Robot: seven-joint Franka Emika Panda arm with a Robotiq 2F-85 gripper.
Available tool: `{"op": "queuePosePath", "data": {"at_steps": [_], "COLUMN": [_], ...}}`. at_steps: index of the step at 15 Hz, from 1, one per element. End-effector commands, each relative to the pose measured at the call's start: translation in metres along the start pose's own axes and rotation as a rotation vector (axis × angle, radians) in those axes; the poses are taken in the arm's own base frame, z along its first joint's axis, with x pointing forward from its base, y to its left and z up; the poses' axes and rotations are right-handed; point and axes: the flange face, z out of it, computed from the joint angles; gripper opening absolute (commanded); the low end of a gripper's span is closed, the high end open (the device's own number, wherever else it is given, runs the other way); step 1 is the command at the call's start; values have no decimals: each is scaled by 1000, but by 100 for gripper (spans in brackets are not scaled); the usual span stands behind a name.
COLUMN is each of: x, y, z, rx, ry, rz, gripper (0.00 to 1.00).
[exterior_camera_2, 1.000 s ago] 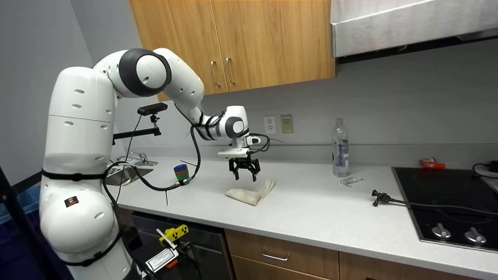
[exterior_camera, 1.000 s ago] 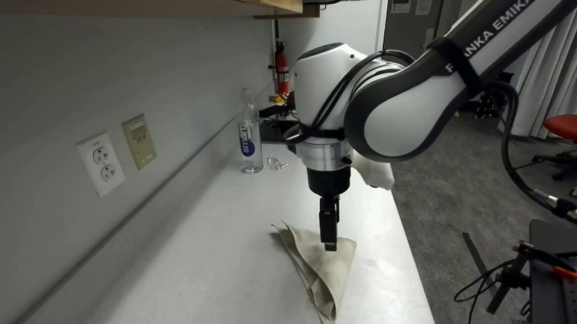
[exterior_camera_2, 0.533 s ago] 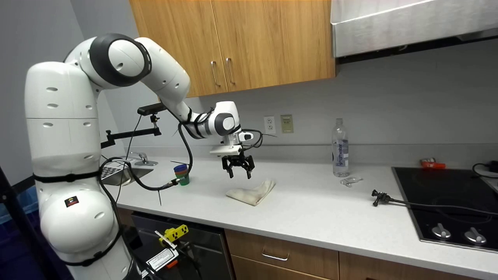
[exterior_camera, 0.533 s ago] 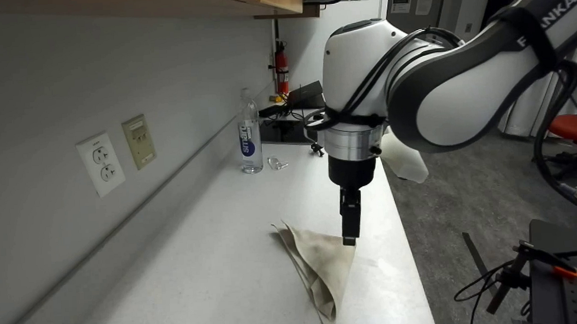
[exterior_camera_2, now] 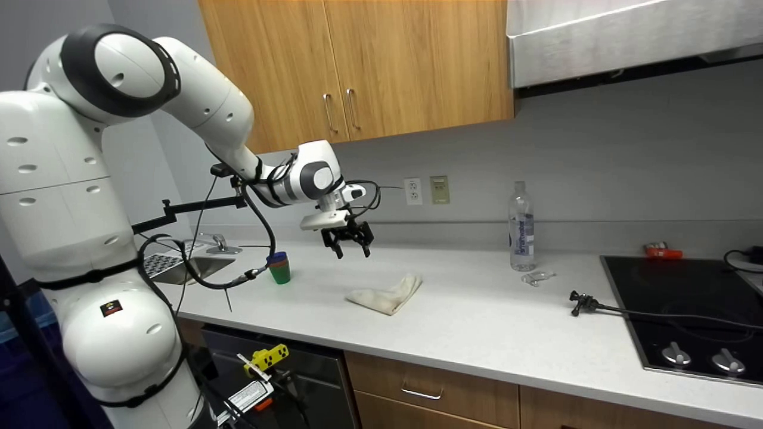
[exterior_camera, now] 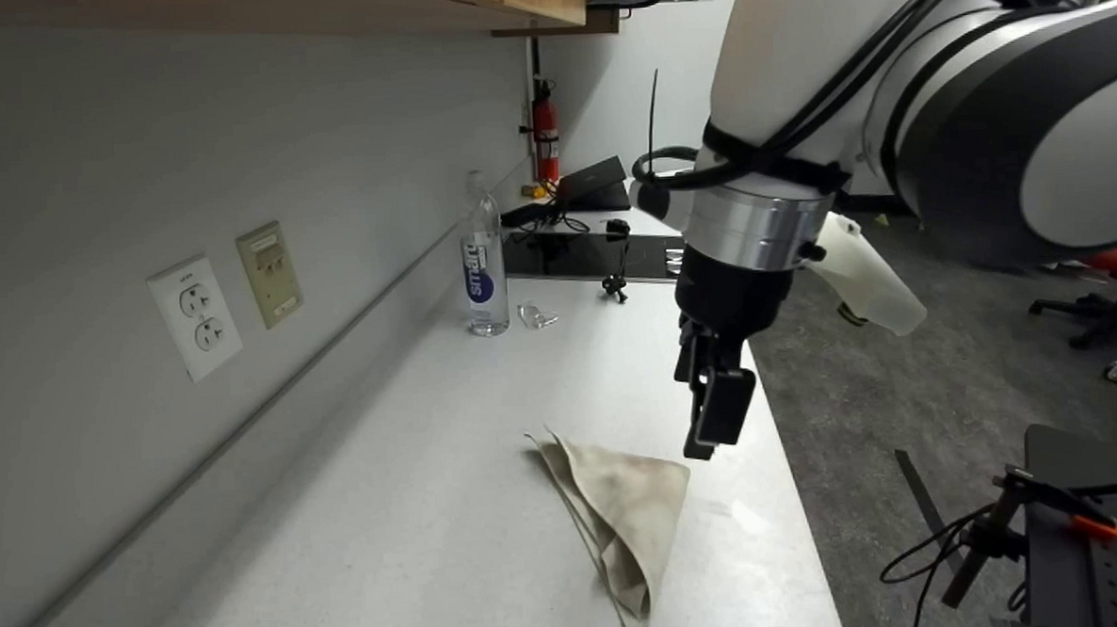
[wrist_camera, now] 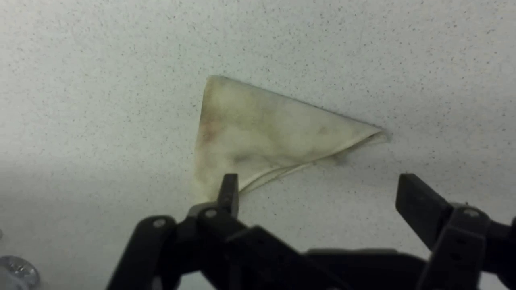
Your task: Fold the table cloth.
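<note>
Rising and tilting, the black two-fingered gripper [exterior_camera_2: 353, 254] is drawing back from the triangular beige fabric cloth [wrist_camera: 262, 125], jaws standing apart.

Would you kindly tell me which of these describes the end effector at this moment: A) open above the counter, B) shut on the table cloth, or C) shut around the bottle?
A, since the wrist view shows the end effector with its jaws wide apart, and an exterior view shows it hanging above the counter, not touching the table cloth.
</note>
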Motion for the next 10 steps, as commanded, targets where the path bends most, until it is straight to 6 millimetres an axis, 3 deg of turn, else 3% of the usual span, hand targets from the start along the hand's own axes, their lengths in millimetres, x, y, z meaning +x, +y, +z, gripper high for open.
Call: {"op": "queuePosePath", "data": {"at_steps": [1,10], "x": [-17,-26], "y": [-15,-21], "z": [-29,-48], "rx": [-25,-43], "ry": [81,188], "rz": [-18,-11], "gripper": [100,100]}}
